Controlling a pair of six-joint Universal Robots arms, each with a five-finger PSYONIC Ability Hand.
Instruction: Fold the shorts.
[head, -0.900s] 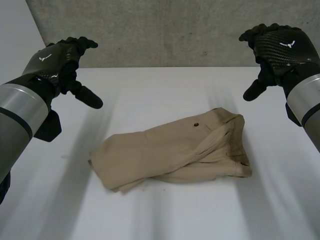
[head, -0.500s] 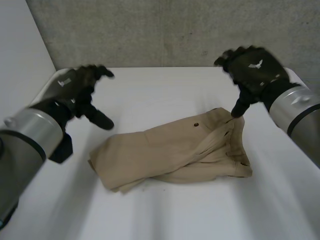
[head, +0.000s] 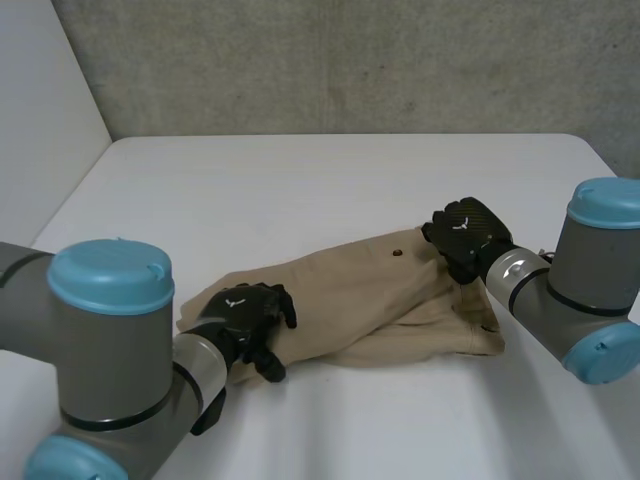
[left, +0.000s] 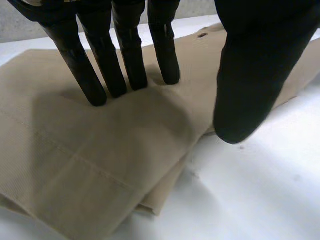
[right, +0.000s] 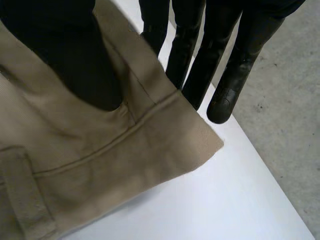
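The tan shorts (head: 370, 290) lie crumpled across the middle of the white table (head: 300, 180), with the waistband toward my right arm. My left hand (head: 240, 318) rests on the leg end nearest my left arm. Its straight fingers (left: 125, 65) press on top of the shorts (left: 100, 150), and its thumb (left: 250, 90) hangs past the folded edge over bare table. My right hand (head: 465, 235) is at the far waistband corner. There the thumb (right: 75, 60) lies on the shorts (right: 100, 165) and the fingers (right: 195, 60) reach down behind the cloth's edge, pinching that corner.
Bare white table (right: 225, 200) surrounds the shorts on all sides. A grey concrete wall (head: 350, 60) stands behind the table's far edge. Grey floor (right: 280, 125) lies just past the table edge beside my right hand.
Both hands have come down from above the table onto the shorts, the left to the leg end, the right to the waistband corner. The shorts have not visibly shifted.
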